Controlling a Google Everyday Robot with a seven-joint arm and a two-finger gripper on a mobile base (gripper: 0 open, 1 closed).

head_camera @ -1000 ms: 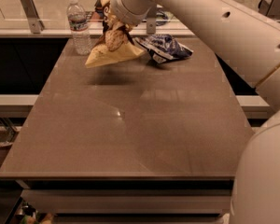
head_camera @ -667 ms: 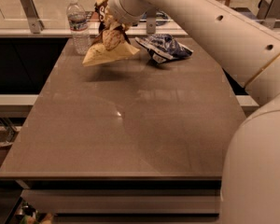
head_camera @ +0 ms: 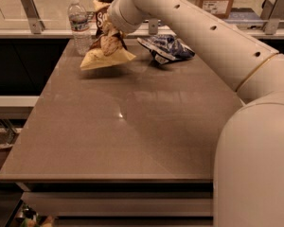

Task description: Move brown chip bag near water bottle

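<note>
End effector [head_camera: 110,31] sits over the desk's far-left corner. It's clamped shut on the large glossy brown chip bag w/ cream-yellow ends [head_camera: 104,56], gripping approx. mid-bag. Bag hangs tilted, lower end clear of the grey-brown desk [head_camera: 132,141]. The shadow beneath says it's airborne, so no drag on the surface. Small clear ribbed plastic water bottle w/ white cap [head_camera: 79,27] stands upright at the far edge, just beside the bag on the corner side, prob. not touching. Crumpled blue-and-white snack bag [head_camera: 166,48] lies further along the far edge, apart from both. Carry looks nearly done. Set-down needs care, since the light bottle could tip if bumped.
</note>
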